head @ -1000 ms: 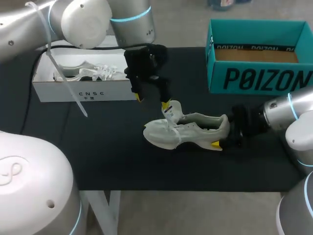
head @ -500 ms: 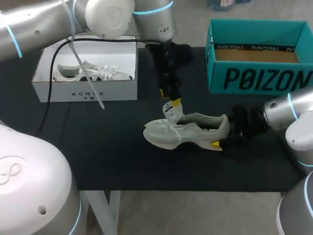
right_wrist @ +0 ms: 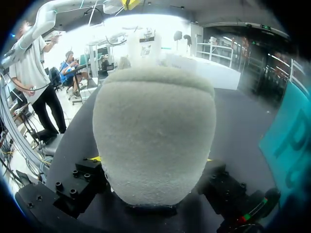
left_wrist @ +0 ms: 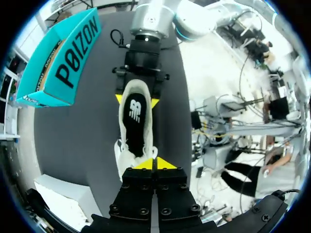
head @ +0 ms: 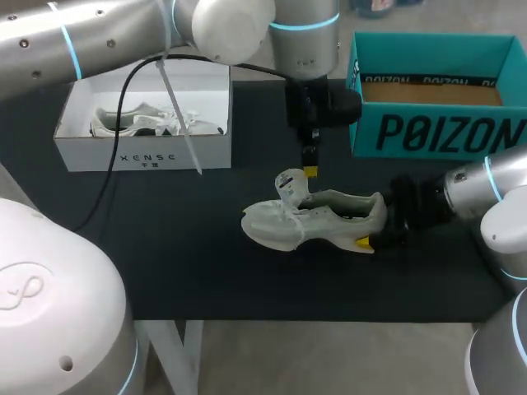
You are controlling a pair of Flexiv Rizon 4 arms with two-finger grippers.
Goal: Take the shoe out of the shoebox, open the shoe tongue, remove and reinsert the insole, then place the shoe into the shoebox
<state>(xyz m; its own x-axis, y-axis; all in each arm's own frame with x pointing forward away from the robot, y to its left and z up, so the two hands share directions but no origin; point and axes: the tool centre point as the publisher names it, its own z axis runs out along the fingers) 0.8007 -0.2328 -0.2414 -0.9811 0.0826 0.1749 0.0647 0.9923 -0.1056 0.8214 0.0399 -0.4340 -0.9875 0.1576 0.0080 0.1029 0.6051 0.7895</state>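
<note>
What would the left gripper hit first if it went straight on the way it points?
The left gripper points down at the shoe; it would likely meet its tongue first, though depth is unclear.

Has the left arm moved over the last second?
Yes. The left arm swung its jaws away from the white shoebox and toward the teal shoebox, ending by the sneaker tongue.

Shoe (head: 317,218) mid-surface (head: 165,263), toe toward 9 o'clock, left hand (head: 310,171) at its 12, right hand (head: 377,226) at heel, 3 o'clock, shoebox (head: 140,155) at 10 holding second shoe (head: 140,122), second box (head: 436,132) at 2.
</note>
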